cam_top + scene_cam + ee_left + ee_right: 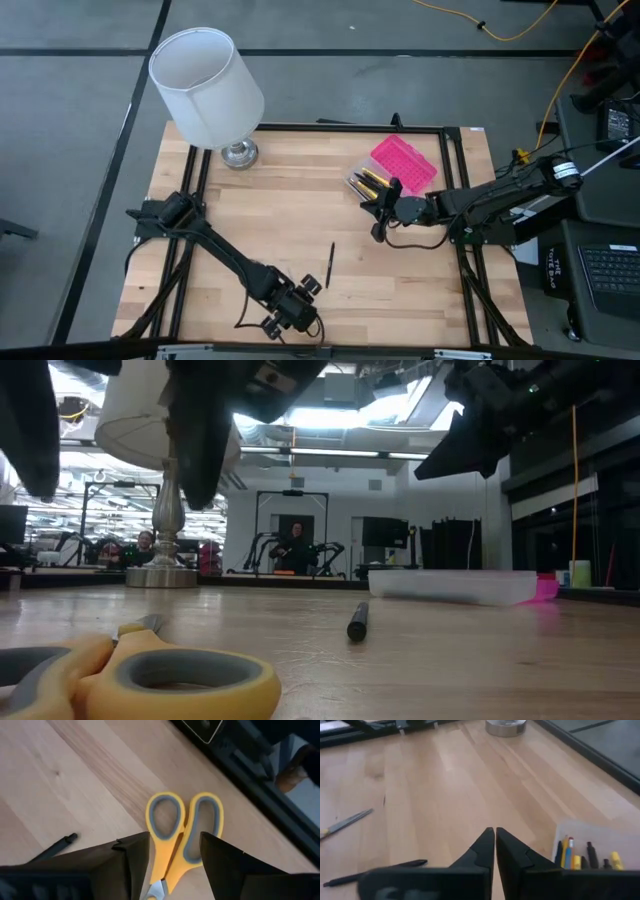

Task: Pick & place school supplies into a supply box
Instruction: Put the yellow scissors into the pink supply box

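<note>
Yellow-handled scissors [184, 837] lie flat on the wooden table [300, 200] close to its front edge, a little left of the middle. The left gripper [172, 857] hangs directly over them with its fingers [131, 851] spread apart on either side of the handles; whether the fingers touch the scissors cannot be told. In the low view the grey-lined handle loops [140, 675] fill the near foreground on the wood.

A black pen [329, 264] lies alone near the middle of the table, closer to the front edge, well apart from the scissors and from the box.

The supply box [372, 183] sits open near the right part of the back edge, its clear base holding several pens and pencils [577, 854] in black, yellow, orange and blue. The pink lid [404, 164] lies beside the base on the side toward the back right corner. The right gripper [383, 208] hovers just in front of the box, fingers [482, 851] pressed together and holding nothing.

A white lamp [208, 88] stands at the back left corner, its metal foot [239, 153] on the wood.
</note>
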### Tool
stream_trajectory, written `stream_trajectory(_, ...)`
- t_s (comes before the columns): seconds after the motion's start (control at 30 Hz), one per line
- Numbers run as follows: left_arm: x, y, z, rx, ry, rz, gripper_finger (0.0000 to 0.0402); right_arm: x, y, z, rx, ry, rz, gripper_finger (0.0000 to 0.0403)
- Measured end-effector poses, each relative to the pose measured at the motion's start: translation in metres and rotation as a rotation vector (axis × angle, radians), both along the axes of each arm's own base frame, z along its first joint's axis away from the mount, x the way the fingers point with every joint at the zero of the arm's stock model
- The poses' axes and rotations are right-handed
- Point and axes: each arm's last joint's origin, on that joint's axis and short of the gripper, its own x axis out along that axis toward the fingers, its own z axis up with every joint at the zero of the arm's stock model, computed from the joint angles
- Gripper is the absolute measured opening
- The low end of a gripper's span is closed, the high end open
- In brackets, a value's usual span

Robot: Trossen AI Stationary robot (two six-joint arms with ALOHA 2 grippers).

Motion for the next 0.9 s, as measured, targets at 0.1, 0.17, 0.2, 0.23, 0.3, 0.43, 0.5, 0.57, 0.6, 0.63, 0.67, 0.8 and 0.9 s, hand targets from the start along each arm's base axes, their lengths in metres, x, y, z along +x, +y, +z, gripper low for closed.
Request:
stream_trajectory(0.1,0.001,0.000,-0.004,0.009,0.009,-0.002,0.0164,0.004,0.004,-0.005,0.000,0.004,0.014,0.0013)
stream_trajectory(0.17,0.001,0.000,-0.005,0.006,0.010,0.003,0.0162,0.007,0.006,-0.007,0.002,-0.003,0.020,0.0008)
stream_trajectory(0.2,0.002,0.000,-0.005,0.006,0.009,0.003,0.0162,0.008,0.007,-0.007,0.004,-0.011,0.023,0.0007)
stream_trajectory(0.23,0.002,0.000,-0.007,0.016,0.009,-0.004,0.0161,0.010,0.008,-0.008,0.005,-0.014,0.026,0.0007)
stream_trajectory(0.3,0.002,0.000,-0.008,0.025,0.010,-0.015,0.0161,0.012,0.010,-0.008,0.009,-0.037,0.034,0.0007)
stream_trajectory(0.43,0.002,0.000,-0.007,0.035,-0.001,-0.015,0.0163,0.014,0.013,-0.008,0.013,-0.050,0.040,0.0018)
stream_trajectory(0.5,0.002,0.001,-0.007,0.047,-0.010,-0.009,0.0163,0.013,0.015,-0.008,0.016,-0.055,0.038,0.0021)
stream_trajectory(0.57,0.003,0.000,-0.009,0.049,-0.012,-0.007,0.0163,0.013,0.017,-0.008,0.024,-0.062,0.028,0.0022)
stream_trajectory(0.6,0.003,-0.001,-0.011,0.051,-0.009,-0.009,0.0164,0.012,0.018,-0.008,0.024,-0.063,0.030,0.0022)
stream_trajectory(0.63,0.003,-0.002,-0.014,0.055,0.002,-0.013,0.0164,0.012,0.020,-0.008,0.023,-0.066,0.032,0.0022)
stream_trajectory(0.67,0.004,-0.003,-0.018,0.044,0.008,-0.019,0.0164,0.012,0.022,-0.007,0.023,-0.071,0.037,0.0022)
stream_trajectory(0.8,0.003,-0.008,-0.032,0.043,0.045,-0.039,0.0164,0.011,0.026,-0.006,0.009,-0.083,0.034,0.0023)
stream_trajectory(0.9,0.003,-0.010,-0.038,0.047,0.059,-0.045,0.0164,0.010,0.028,-0.006,-0.003,-0.086,0.026,0.0023)
